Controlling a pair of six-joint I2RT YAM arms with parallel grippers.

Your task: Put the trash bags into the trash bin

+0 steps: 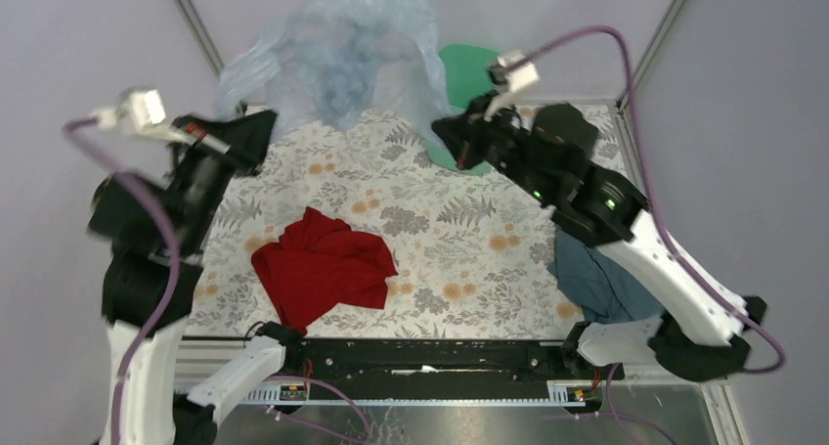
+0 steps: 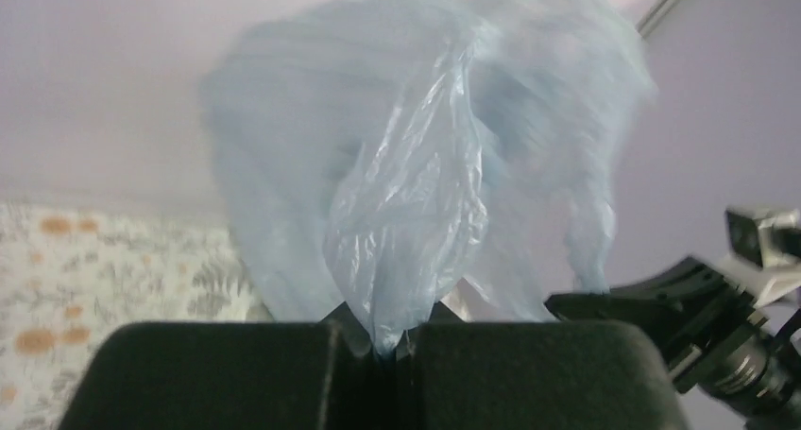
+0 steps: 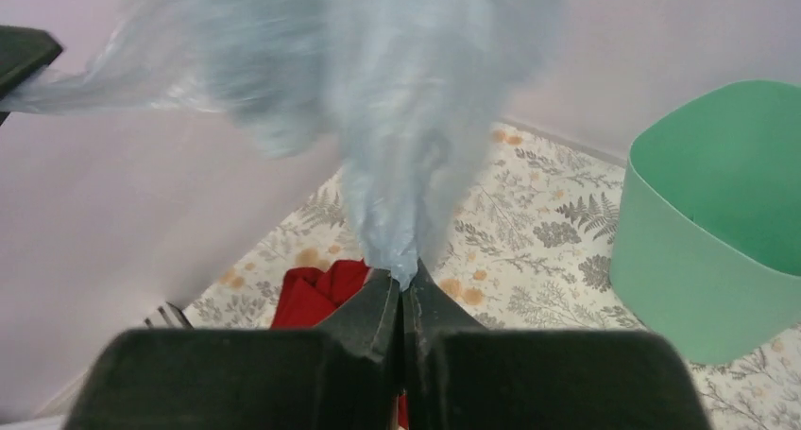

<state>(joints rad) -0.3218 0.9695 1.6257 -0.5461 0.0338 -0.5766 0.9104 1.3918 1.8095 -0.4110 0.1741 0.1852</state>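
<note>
A pale blue see-through trash bag (image 1: 342, 59) hangs billowed in the air above the far edge of the table, stretched between both grippers. My left gripper (image 1: 262, 127) is shut on its left edge; in the left wrist view the film (image 2: 416, 194) runs down into the closed jaws of my left gripper (image 2: 392, 340). My right gripper (image 1: 452, 132) is shut on the bag's right edge, and in the right wrist view the bag (image 3: 397, 118) rises from that gripper (image 3: 406, 281). The mint-green trash bin (image 1: 467, 73) stands at the far right, partly behind the bag and right arm; its rim shows in the right wrist view (image 3: 718, 213).
A crumpled red cloth (image 1: 323, 266) lies on the floral tablecloth (image 1: 459, 240) near the front left. A blue-grey cloth (image 1: 598, 279) lies at the right under the right arm. Metal frame posts stand at the far corners.
</note>
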